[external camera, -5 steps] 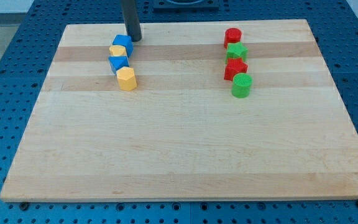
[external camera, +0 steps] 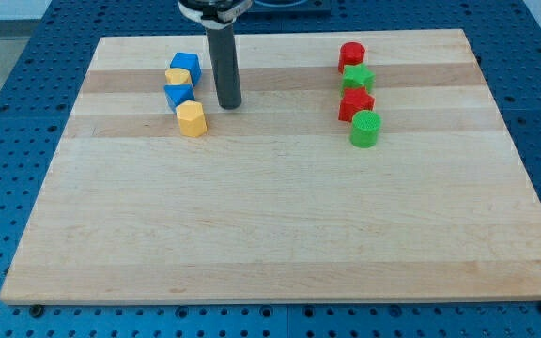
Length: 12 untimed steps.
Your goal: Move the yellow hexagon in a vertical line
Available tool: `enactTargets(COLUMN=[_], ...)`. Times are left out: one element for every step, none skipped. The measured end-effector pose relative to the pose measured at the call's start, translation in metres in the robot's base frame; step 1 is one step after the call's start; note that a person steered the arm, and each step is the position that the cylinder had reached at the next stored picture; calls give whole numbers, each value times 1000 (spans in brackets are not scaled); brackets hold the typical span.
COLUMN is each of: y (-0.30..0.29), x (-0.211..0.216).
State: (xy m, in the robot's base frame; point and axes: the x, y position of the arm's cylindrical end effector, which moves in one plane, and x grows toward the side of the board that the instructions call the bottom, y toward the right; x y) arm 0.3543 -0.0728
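The yellow hexagon (external camera: 192, 119) sits on the wooden board (external camera: 270, 207) at the upper left, lowest in a short column of blocks. Above it are a blue block (external camera: 177, 95), a second yellow block (external camera: 176, 77) and a blue cube (external camera: 186, 66). My tip (external camera: 228, 103) rests on the board just to the right of the column, a little above and to the right of the yellow hexagon, not touching it.
At the upper right stands another column: a red cylinder (external camera: 351, 53), a green block (external camera: 357, 77), a red block (external camera: 355, 102) and a green cylinder (external camera: 365, 129).
My tip has moved down and to the right, from beside the blue cube at the top of the column to a spot right of the yellow hexagon. The blocks have not moved.
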Motion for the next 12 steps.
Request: enactTargets(y=[6,5,3,-4,-11,-23,-36,-39,-32,-7,0,0], x=[7,21,29,29,29,29,29,29,29,19,3,-38])
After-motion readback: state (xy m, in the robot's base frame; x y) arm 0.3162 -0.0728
